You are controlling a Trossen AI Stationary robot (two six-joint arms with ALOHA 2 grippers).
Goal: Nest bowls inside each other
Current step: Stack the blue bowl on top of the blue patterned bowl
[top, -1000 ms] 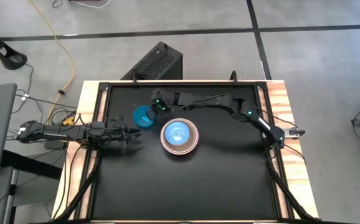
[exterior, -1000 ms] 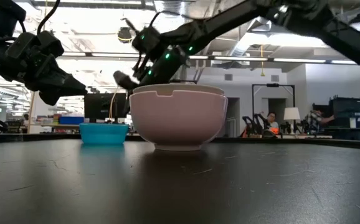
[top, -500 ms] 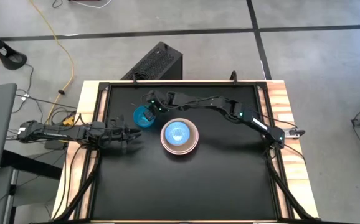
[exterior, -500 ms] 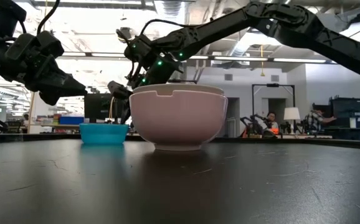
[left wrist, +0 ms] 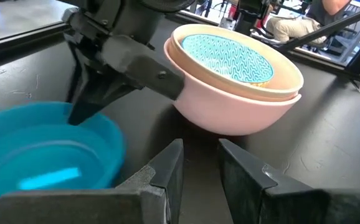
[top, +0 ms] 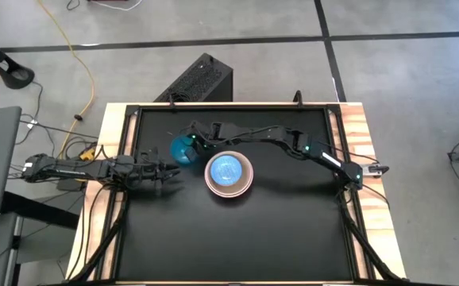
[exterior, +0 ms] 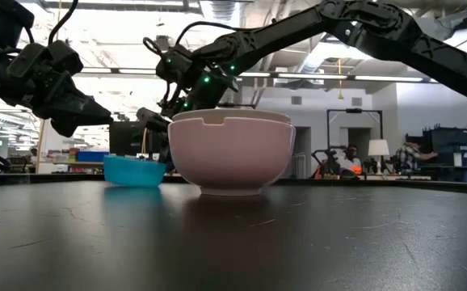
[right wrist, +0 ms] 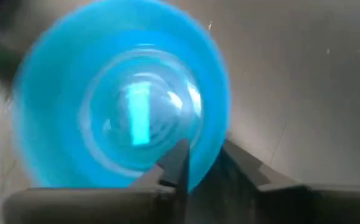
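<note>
A small teal bowl (top: pixel 182 148) sits left of a stack: a pink bowl (exterior: pixel 229 158) holding a cream bowl (left wrist: pixel 279 84) and a small patterned blue bowl (left wrist: pixel 230 57). The stack rests on its base at the table's middle. My right gripper (right wrist: pixel 205 155) reaches down onto the teal bowl's side nearest the stack and is shut on its rim. My left gripper (left wrist: pixel 198 168) waits level at the table's left, open, with nothing between its fingers, pointing at both bowls. My right gripper has the teal bowl's rim (right wrist: pixel 216 134) pinched, one finger (right wrist: pixel 179 158) inside the bowl and one (right wrist: pixel 245 165) outside. The fingers slant down from the table's far right. The bowl is tilted a little, and its base is still on the table.
The black tabletop (top: pixel 237 238) has free room in front of the stack and to its right. Wooden side rails (top: pixel 364 135) border the table. A black box (top: pixel 198 79) stands on the floor behind the table, and people sit in the room beyond it.
My right gripper has come down and toward the table's near edge onto the teal bowl, and its fingers now stand on either side of the rim. The bowl, level before, has tipped slightly.
</note>
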